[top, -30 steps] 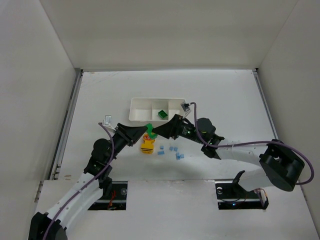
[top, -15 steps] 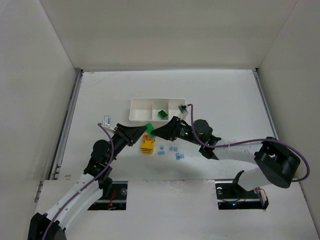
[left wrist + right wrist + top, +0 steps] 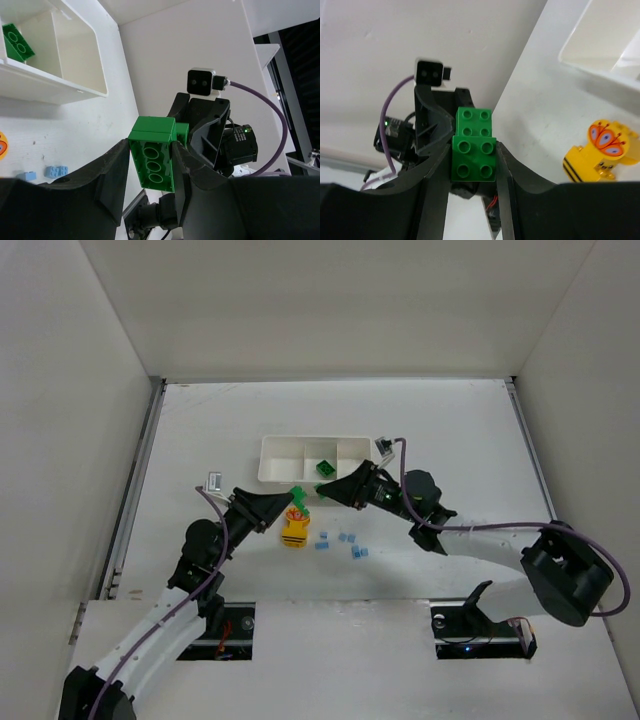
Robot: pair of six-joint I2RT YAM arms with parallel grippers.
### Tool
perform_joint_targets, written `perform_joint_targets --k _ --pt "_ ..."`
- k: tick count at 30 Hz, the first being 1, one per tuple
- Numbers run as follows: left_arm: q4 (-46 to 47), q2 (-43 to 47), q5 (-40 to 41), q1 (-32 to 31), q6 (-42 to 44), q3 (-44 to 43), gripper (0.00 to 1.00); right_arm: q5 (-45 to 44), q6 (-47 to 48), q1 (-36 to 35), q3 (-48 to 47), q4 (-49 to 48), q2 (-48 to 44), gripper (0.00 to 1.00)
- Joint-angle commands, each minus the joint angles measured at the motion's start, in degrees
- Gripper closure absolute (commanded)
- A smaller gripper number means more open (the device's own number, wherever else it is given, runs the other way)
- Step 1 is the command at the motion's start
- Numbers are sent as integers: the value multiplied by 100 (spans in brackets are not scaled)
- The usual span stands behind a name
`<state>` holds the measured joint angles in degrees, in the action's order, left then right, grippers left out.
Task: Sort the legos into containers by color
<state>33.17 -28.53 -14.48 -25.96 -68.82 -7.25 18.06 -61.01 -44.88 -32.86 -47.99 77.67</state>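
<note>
My left claw [image 3: 297, 502] is clenched on a green brick [image 3: 152, 162], held up just in front of the white tray [image 3: 275, 478] and above the yellow bee piece [image 3: 294, 532]. My right claw [image 3: 321, 490] grasps a second green brick [image 3: 473, 160] a little apart from the first. Another green one [image 3: 325, 468] lies in the tray's middle compartment

Bright even light, soft shadows, sharp focus
</note>
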Motion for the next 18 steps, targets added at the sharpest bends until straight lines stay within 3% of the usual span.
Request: perform_joint_targets --k 1,7,13,18 --pt "296 -21 -29 51 175 13 88 118 134 133 -106 -27 -156 67" --pt "296 -29 -29 174 141 -101 88 31 466 405 -501 341 107 67" --pt "261 -178 24 332 44 -330 87 -961 1573 573 -1695 1931 977 66" --pt "190 -784 -107 499 -26 -497 86 -1797 2181 547 -2338 2610 1452 65"
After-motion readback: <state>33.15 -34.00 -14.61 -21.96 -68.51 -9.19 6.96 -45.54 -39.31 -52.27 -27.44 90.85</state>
